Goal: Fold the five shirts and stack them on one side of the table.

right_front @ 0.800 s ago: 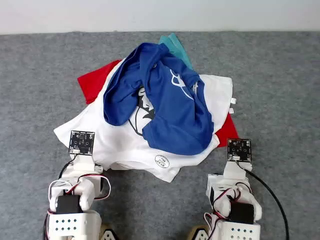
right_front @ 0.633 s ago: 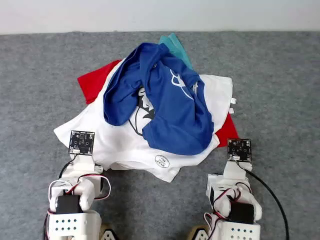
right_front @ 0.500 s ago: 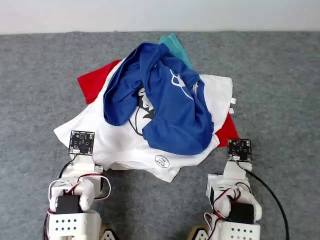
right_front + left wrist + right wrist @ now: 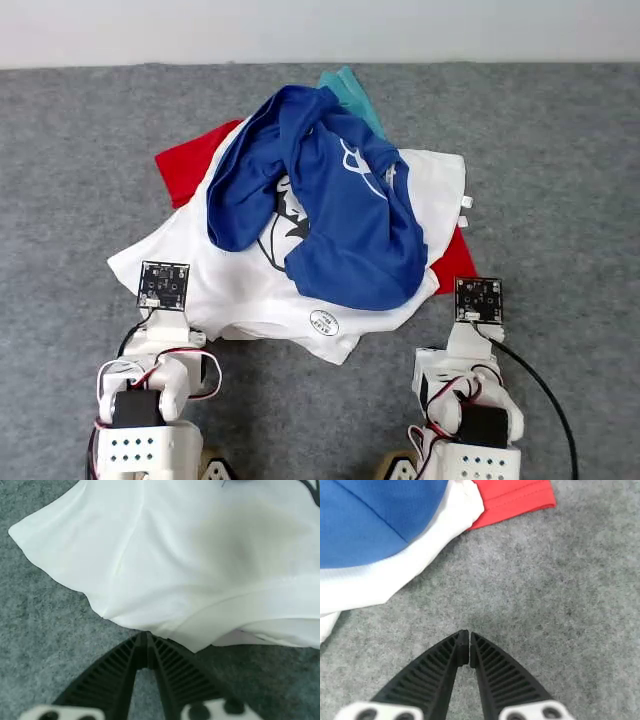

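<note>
Nearest, the left arm [image 4: 150, 400] and right arm [image 4: 470, 400] sit side by side at the near edge of the grey table [image 4: 560, 180]. The left gripper [image 4: 146, 642] has its black fingers pressed together with nothing between them; its tip lies right at the near hem of the white shirt [image 4: 200, 555], and whether it touches the cloth I cannot tell. The right gripper [image 4: 470, 637] is likewise closed and empty; it hangs over bare table, just short of the heap's near right corner.

The shirts lie in one loose, unfolded heap in the middle of the table, just beyond both grippers. The white shirt spreads widest, reaching from in front of the left arm across towards the right arm; a small round mark [image 4: 323, 322] sits near its near hem. The blue shirt [image 4: 340, 220] is bunched on top of the white one, covering part of a dark print [image 4: 285, 225] on it. The red shirt [image 4: 190, 165] lies underneath; one corner pokes out at the far left of the heap and another [image 4: 515, 497] at the near right, just ahead of the right gripper. Farthest, a teal shirt [image 4: 350, 90] peeks out from under the blue one at the heap's far edge; beyond the table runs a pale wall [image 4: 320, 30].
</note>
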